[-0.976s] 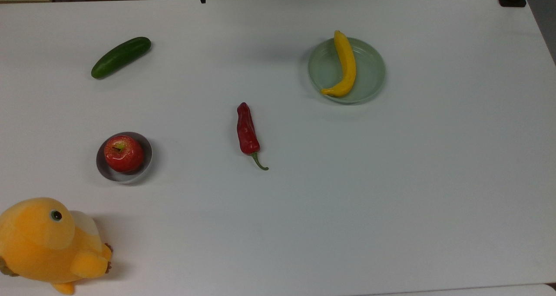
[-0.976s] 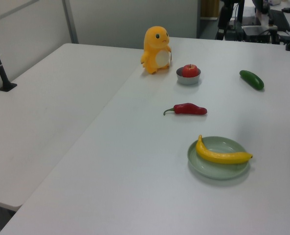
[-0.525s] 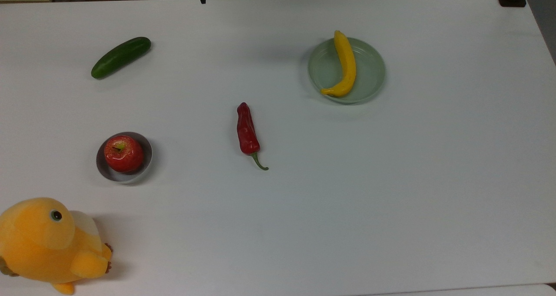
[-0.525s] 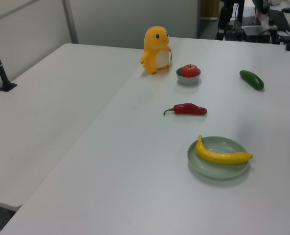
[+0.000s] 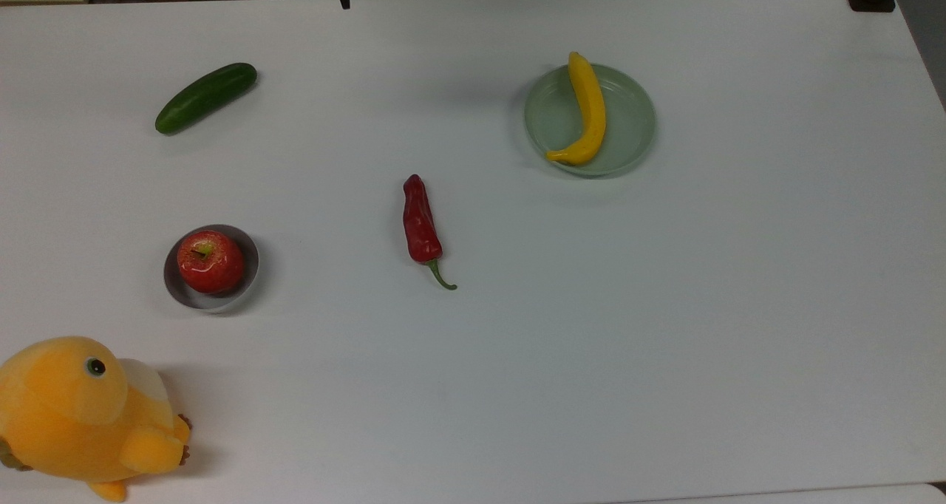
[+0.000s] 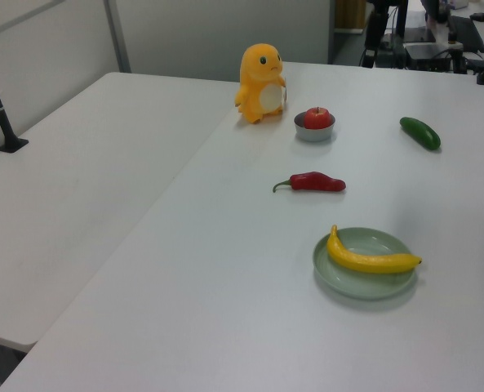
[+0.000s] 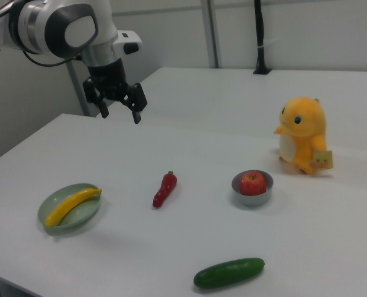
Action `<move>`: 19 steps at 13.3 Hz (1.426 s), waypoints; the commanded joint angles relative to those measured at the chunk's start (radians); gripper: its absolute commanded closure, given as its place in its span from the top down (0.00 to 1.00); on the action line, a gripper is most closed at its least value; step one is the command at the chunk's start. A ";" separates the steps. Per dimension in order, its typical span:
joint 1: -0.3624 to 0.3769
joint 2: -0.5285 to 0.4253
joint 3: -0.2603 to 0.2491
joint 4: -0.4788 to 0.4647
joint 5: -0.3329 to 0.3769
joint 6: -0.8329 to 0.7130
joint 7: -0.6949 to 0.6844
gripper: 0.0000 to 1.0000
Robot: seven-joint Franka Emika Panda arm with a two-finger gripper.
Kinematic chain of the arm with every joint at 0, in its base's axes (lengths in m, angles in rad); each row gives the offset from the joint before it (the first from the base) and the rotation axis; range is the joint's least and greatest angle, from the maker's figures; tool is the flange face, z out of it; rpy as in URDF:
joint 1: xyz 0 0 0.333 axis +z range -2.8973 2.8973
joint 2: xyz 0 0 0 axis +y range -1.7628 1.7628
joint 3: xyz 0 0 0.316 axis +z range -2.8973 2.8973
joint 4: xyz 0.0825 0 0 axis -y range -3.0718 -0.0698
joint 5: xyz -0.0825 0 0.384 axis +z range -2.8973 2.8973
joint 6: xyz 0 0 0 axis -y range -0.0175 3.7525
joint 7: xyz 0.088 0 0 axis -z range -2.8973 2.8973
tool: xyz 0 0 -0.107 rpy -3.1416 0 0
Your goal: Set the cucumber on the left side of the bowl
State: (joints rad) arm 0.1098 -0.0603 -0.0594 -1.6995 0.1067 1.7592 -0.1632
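I see the claw [image 7: 117,106] hanging high over the counter [image 5: 591,327] in the right view, its two fingers spread apart and holding nothing, above the far side of the counter, well apart from everything on it. The cucumber [image 5: 205,97] lies flat near the top view's upper left corner, angled, close to the counter's edge; in the right view I find it [image 7: 229,273] at the near edge. The bowl [image 5: 244,275] sits well apart from it, toward the top view's lower left, with an apple [image 5: 211,261] inside. A chili [image 5: 421,227] lies mid-counter. A banana [image 5: 585,112] rests on a plate [image 5: 632,120]. A plush [image 5: 81,415] stands at the top view's lower left corner.
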 commanded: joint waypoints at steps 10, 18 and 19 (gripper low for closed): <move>-0.041 0.008 -0.004 -0.003 0.011 -0.030 -0.297 1.00; -0.033 0.014 -0.004 -0.005 -0.022 -0.040 -0.300 1.00; -0.030 0.017 -0.002 -0.005 -0.022 -0.040 -0.300 1.00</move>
State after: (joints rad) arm 0.0702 -0.0468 -0.0606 -1.7057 0.0979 1.7388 -0.4437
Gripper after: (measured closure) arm 0.000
